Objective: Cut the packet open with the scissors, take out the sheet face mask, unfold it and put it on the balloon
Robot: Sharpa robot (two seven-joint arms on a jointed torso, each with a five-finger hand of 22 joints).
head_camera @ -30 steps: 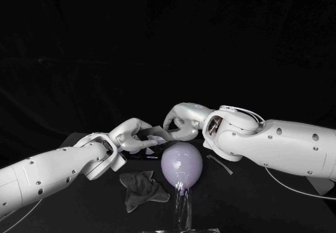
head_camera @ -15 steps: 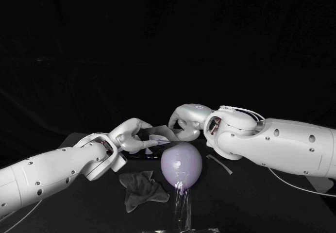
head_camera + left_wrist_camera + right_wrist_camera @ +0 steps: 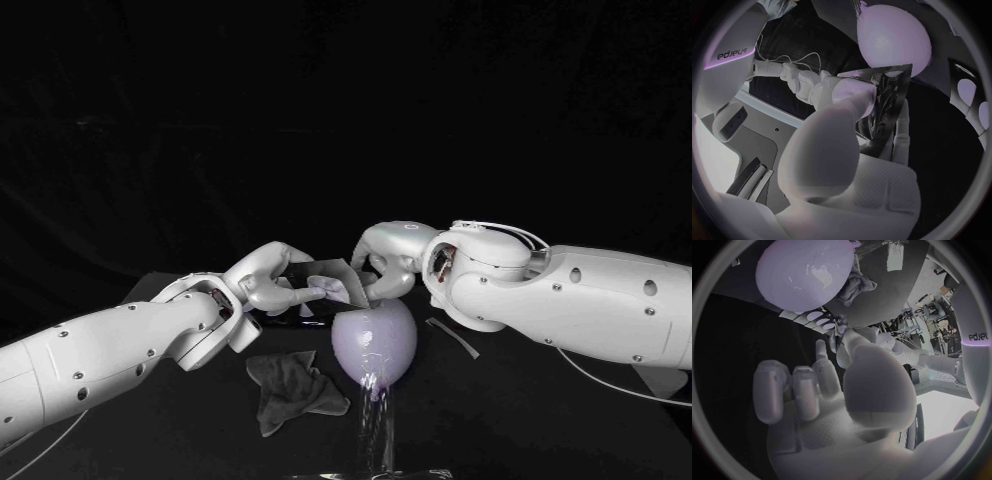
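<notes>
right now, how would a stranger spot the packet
Start at the pale purple balloon in the middle of the black table. Just behind its top, the left robot hand holds up the packet: flat, shiny and rectangular, unlike the crumpled grey cloth lying beside it.

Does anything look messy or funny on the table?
A grey cloth lies crumpled left of the balloon, and a thin pale strip lies loose on its right. Nothing looks spilled.

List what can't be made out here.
- Head view: whether the white right hand pinches anything inside the dark glossy foil packet; the hand itself hides the contact.
- Right wrist view: same, behind its palm.
- Base of the clear balloon stand: cut off at the head view's bottom edge.
</notes>
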